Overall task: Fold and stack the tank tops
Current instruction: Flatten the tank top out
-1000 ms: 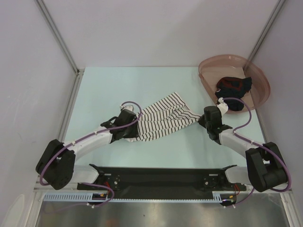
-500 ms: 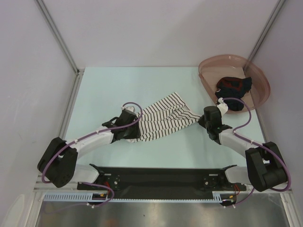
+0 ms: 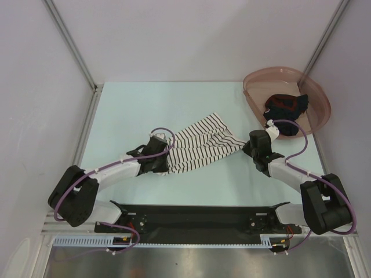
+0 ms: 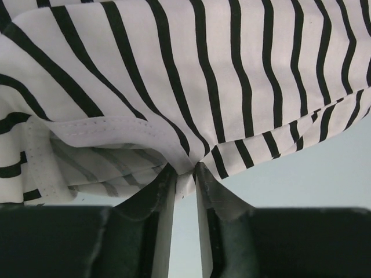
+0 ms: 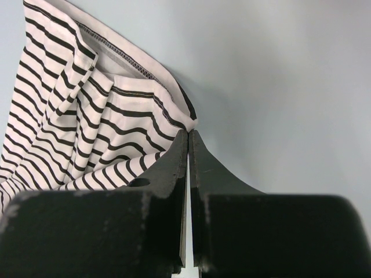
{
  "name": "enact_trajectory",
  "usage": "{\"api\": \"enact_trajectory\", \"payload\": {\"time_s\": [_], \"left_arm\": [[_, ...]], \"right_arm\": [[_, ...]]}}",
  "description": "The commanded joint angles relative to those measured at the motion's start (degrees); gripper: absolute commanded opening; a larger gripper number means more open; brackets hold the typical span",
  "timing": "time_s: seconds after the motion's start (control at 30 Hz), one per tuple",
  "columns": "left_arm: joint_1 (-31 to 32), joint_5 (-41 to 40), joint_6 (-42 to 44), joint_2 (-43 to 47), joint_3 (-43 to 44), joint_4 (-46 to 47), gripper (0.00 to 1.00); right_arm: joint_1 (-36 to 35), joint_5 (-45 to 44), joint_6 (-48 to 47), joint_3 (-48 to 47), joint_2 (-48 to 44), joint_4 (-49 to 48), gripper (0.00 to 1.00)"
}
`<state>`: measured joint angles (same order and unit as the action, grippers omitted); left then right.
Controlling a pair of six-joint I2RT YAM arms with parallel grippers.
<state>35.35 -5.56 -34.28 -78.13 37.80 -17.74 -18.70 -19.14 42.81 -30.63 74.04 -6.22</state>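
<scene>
The white tank top with thin black stripes [image 3: 200,145] lies rumpled on the table [image 3: 145,110] between my two arms. At its near left edge, my left gripper [image 3: 164,163] has its fingertips pinched on the white hem [image 4: 185,176]. The striped cloth [image 4: 191,81] fills that view above the fingers. On the cloth's right corner my right gripper [image 3: 245,147] is shut, jaws pressed together at the corner [image 5: 189,132], with folds [image 5: 98,116] running away to the left. The dark tank top with red parts [image 3: 285,107] lies bunched in the pink basin [image 3: 250,95].
The pink translucent basin stands at the back right, close behind my right arm. Metal frame posts [image 3: 69,43] rise at the table's back corners against white walls. A black bar [image 3: 197,217] runs along the near edge between the arm bases.
My left gripper's jaws have narrowed onto the striped top's hem, and the left wrist has shifted slightly toward the near side. The right arm has not moved.
</scene>
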Motion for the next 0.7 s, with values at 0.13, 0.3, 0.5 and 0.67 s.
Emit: {"api": "enact_trajectory", "payload": {"time_s": [0.13, 0.3, 0.5, 0.67], "left_arm": [[0.0, 1.1, -0.1, 1.5, -0.4, 3.9, 0.10], [0.0, -2.0, 0.5, 4.8, 0.5, 1.6, 0.00], [-0.7, -4.1, 1.0, 18.9, 1.0, -3.6, 0.00], [-2.8, -4.8, 2.7, 28.2, 5.3, -10.2, 0.00]], "right_arm": [[-0.3, -1.4, -0.5, -2.1, 0.0, -0.5, 0.00], [-0.4, -1.7, -0.9, -2.2, -0.6, -0.2, 0.00], [-1.5, -3.4, -2.2, -2.4, -4.2, 1.7, 0.00], [-2.0, -6.1, -2.3, -8.0, -7.4, 12.4, 0.00]]}}
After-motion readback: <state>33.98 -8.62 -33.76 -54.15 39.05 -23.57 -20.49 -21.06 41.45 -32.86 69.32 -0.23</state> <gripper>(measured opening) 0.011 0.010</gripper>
